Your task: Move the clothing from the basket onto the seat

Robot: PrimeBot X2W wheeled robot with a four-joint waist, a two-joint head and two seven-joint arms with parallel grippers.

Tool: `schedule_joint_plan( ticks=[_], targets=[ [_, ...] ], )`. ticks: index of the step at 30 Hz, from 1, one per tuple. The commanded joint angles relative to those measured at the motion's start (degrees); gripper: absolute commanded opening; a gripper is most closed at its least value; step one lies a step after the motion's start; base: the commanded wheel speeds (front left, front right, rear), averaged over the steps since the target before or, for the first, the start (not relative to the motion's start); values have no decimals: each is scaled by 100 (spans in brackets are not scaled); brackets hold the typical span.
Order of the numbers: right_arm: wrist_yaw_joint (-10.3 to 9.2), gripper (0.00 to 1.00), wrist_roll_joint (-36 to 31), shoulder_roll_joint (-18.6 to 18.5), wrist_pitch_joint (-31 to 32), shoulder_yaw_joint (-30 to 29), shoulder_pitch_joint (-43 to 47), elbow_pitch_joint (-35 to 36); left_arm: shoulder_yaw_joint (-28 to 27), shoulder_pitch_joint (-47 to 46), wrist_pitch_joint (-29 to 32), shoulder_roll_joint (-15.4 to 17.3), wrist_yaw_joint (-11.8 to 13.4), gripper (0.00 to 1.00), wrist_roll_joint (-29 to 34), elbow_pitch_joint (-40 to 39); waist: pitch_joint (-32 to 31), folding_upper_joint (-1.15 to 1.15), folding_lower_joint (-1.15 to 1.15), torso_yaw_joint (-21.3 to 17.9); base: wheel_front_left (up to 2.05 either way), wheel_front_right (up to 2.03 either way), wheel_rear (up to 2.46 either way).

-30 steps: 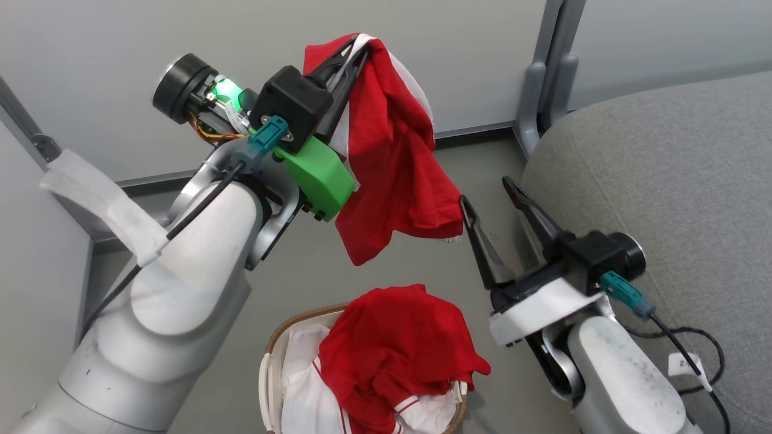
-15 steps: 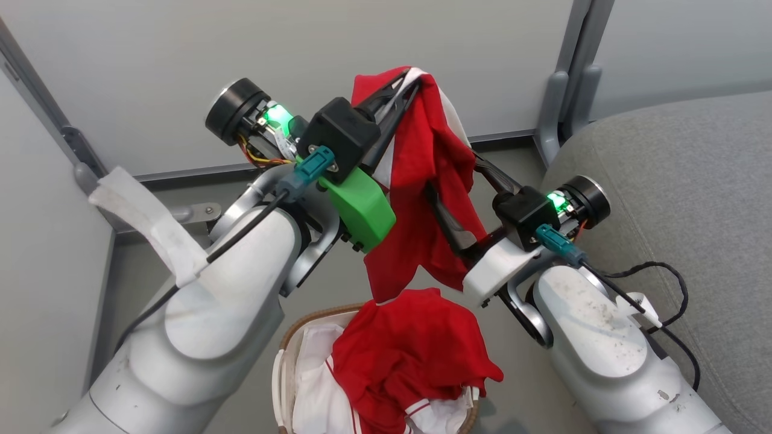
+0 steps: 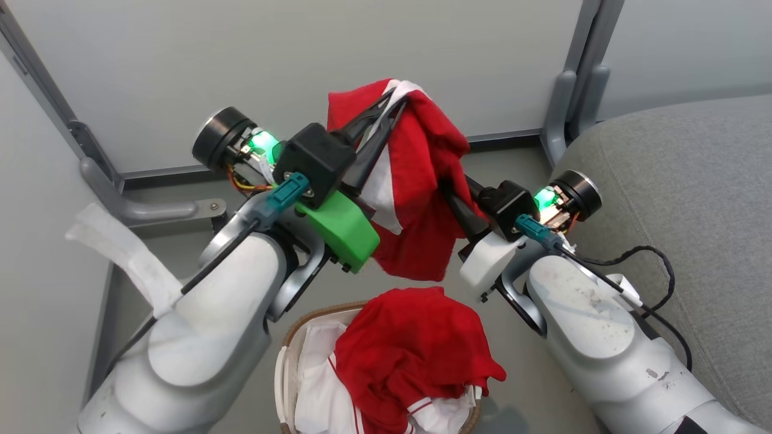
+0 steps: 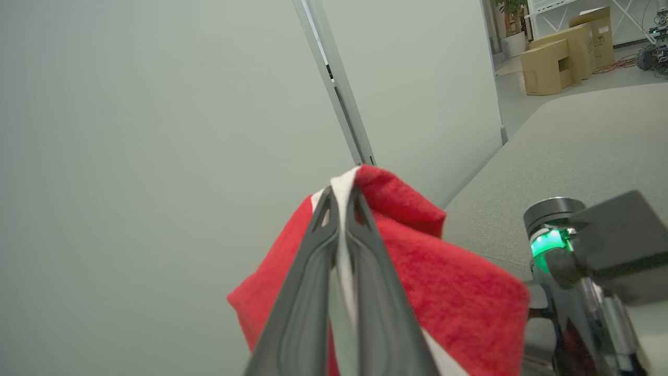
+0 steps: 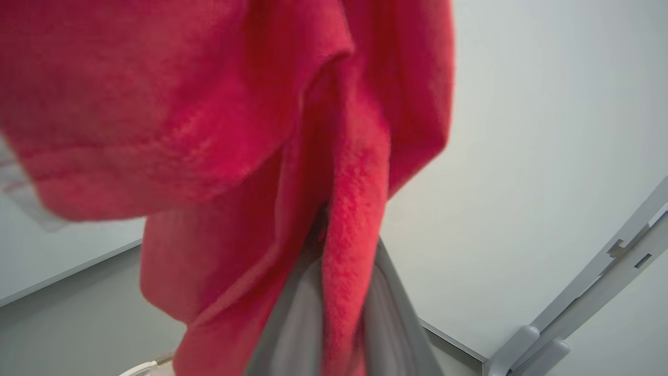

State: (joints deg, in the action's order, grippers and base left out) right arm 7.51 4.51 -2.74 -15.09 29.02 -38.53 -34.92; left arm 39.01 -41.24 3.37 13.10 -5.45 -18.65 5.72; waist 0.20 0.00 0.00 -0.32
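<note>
Raised left pincer [image 3: 393, 99] and right pincer [image 3: 451, 185] both pinch the clothing [image 3: 422, 144].

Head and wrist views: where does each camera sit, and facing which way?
Head view: on the head, facing down at the basket, floor and seat; left hand and right hand show.
Left wrist view: along its own shut fingers toward the wall panel and seat; right arm's wrist at right.
Right wrist view: up its own fingers, against the wall.
All share the lifted red garment.

Two grippers are counted: left gripper [image 3: 395, 101], right gripper [image 3: 452, 185]. One basket [image 3: 301, 322], one seat [image 3: 681, 169], one hanging garment [image 3: 422, 181] and one heaped garment [image 3: 410, 349] are seen.
</note>
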Motion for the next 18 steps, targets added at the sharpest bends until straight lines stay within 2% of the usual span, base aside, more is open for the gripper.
schedule_joint_plan(
  ticks=[1, 4, 5, 6, 7, 8, 18],
  targets=[
    [-4, 0, 23, -27, -12, -20, -43, 42, -59, 146, -49, 59, 61, 0, -83, 12, 21, 0, 0, -31, 0, 0, 0],
    [-4, 0, -14, -27, -13, -52, -8, 78, -170, 349, -138, 173, 164, 0, -149, 56, 48, 0, 0, -75, 0, 0, 0],
    [-4, 0, -34, -27, -12, -84, 5, 95, -213, 435, -196, 193, 217, 12, -178, 65, 57, 0, 0, -89, 0, 0, 0],
    [-5, 0, -47, -27, -12, -116, 14, 115, -248, 506, -250, 204, 259, 31, -192, 75, 65, 0, 0, -101, 0, 0, 0],
    [-4, 0, -53, -26, -13, -160, 27, 147, -291, 602, -337, 212, 308, 91, -225, 85, 73, 0, 0, -113, 0, 0, 0],
    [-4, 0, -67, -26, -12, -196, 42, 166, -321, 686, -408, 221, 350, 100, -253, 100, 77, 0, 0, -121, 0, 0, 0],
    [-5, 0, -292, -25, -13, -780, 193, 293, -464, 1698, -1151, 111, 660, 100, -549, 522, 120, 0, 0, -154, 0, 0, 0]
  ],
)
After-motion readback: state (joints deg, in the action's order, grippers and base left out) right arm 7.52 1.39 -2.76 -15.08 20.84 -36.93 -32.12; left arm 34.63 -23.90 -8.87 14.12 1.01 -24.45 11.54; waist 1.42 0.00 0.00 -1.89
